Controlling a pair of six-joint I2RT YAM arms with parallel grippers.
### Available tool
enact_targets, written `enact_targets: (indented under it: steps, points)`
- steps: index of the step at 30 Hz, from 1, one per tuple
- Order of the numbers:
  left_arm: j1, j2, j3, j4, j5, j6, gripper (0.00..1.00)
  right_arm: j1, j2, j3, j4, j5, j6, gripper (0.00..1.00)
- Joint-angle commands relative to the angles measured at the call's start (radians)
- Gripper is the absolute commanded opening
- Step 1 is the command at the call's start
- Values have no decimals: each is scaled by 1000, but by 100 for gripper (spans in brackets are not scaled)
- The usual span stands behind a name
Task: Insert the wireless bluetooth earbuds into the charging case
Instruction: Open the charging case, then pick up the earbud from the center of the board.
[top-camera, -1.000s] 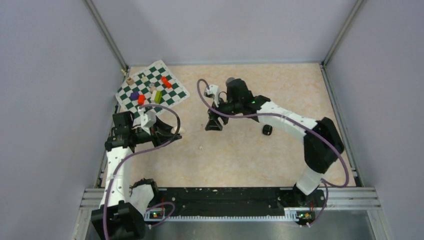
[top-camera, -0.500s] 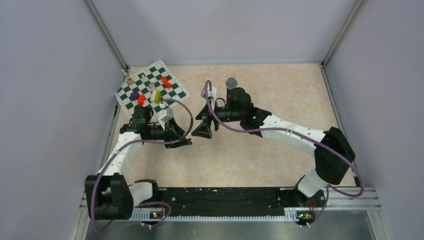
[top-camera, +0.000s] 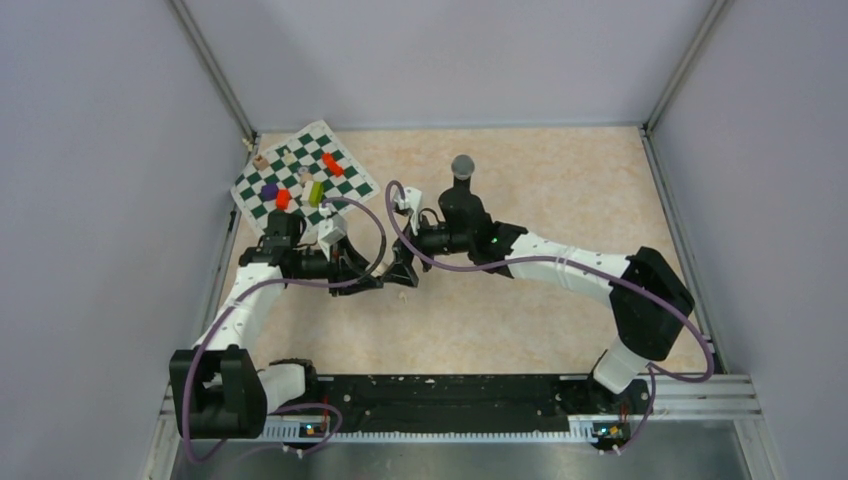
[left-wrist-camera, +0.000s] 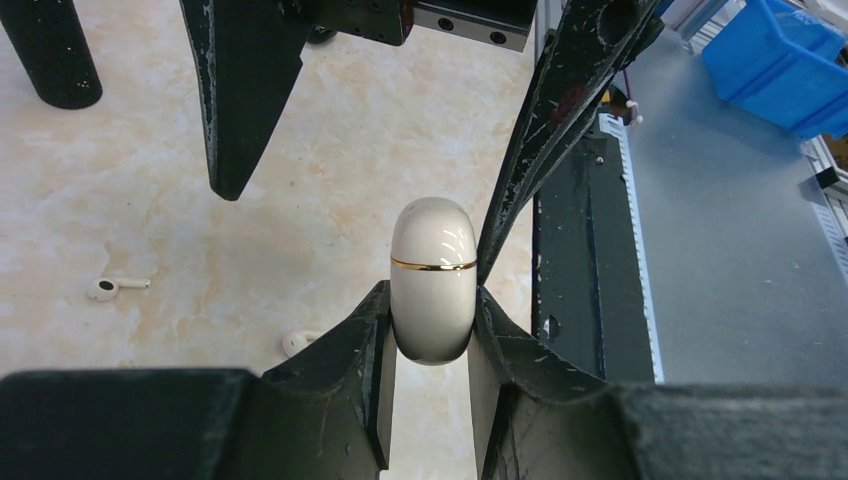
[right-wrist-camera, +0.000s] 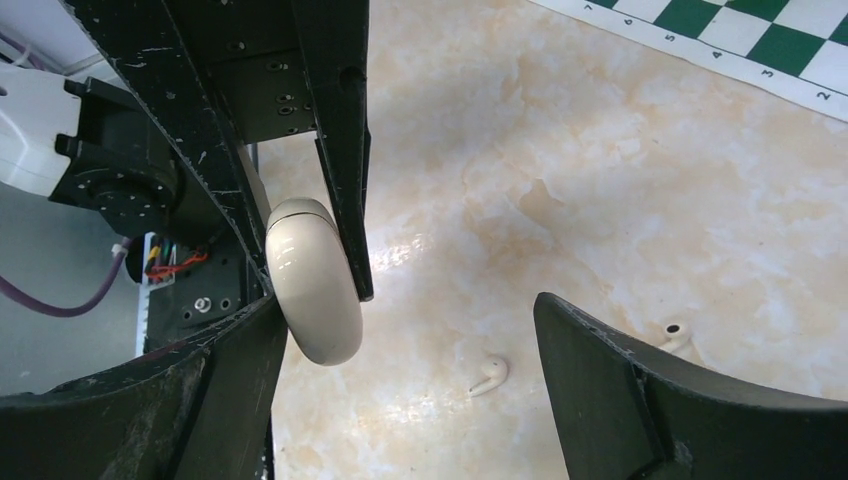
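while the left tool (left-wrist-camera: 431, 322) is clamped on the white charging case (left-wrist-camera: 432, 262) at the centre of the left wrist view, the right tool (right-wrist-camera: 400, 320) stands wide open, one finger on each side of the case, gripping nothing. two whitish earbuds lie on the table (left-wrist-camera: 120, 190) below: one (left-wrist-camera: 118, 288) at left, another (left-wrist-camera: 300, 342) just beside the left tool.

lilac walls (top-camera: 90, 200), marbled beige tabletop (top-camera: 560, 170)

Glossy smooth charging case (left-wrist-camera: 432, 250); matt, scuffed black left tool (left-wrist-camera: 432, 300).
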Motion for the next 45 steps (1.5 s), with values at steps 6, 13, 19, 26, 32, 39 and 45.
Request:
enact_targets:
  steps: [6,13,19,26,32,39,45]
  points:
    - [-5,-12,37,-58,60,55,0,-41,-93,39,-1,183,-91,91]
    - [-4,-17,45,-82,62,76,0,-80,-137,32,4,133,-86,91]
    - [-2,-21,52,-92,65,79,0,-80,-150,30,5,133,-86,92]
    - [97,-25,121,-285,137,255,0,-101,-81,56,-10,39,3,97]
    - [211,-37,158,-420,181,357,0,-108,48,112,-83,-38,18,93]
    - [293,-39,169,-450,218,357,0,-107,222,192,-209,-124,-12,79]
    - [315,-50,164,-452,227,360,0,-102,300,219,-270,-156,-48,68]
